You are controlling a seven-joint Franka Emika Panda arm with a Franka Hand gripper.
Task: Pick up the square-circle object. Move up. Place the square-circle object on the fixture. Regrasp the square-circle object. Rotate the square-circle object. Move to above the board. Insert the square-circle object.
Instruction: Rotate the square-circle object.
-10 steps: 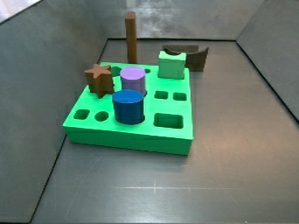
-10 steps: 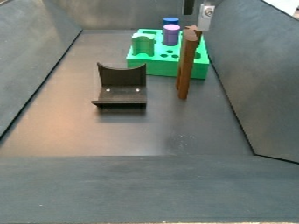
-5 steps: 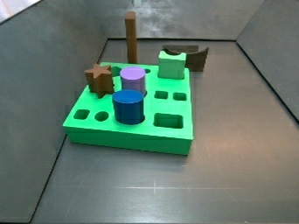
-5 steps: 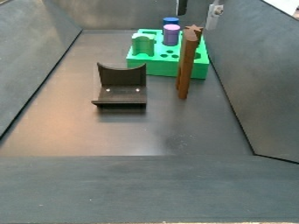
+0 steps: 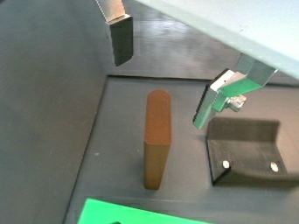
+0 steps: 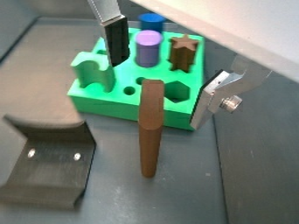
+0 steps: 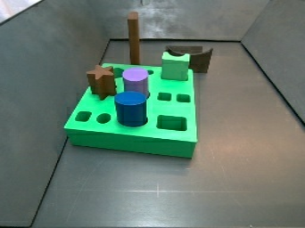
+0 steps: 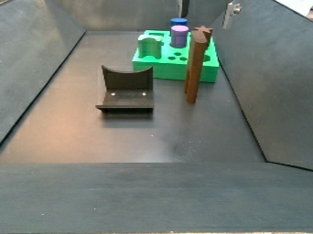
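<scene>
Slim plain brown bar-like peg (image 6: pixel 149 127), upright beside bright green flat holed board (image 6: pixel 117 103).
Likely rigid, light, smooth, topple-prone; best taken near top. Gripper (image 6: pixel 163 66) above peg, spread wide, empty.

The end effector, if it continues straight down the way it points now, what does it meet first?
Probably the square-circle object, standing upright between the open fingers of the end effector; depth is uncertain.

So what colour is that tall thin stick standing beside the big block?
Plain brown. The square-circle object shows best in a wrist view, with the open gripper above it.
</scene>
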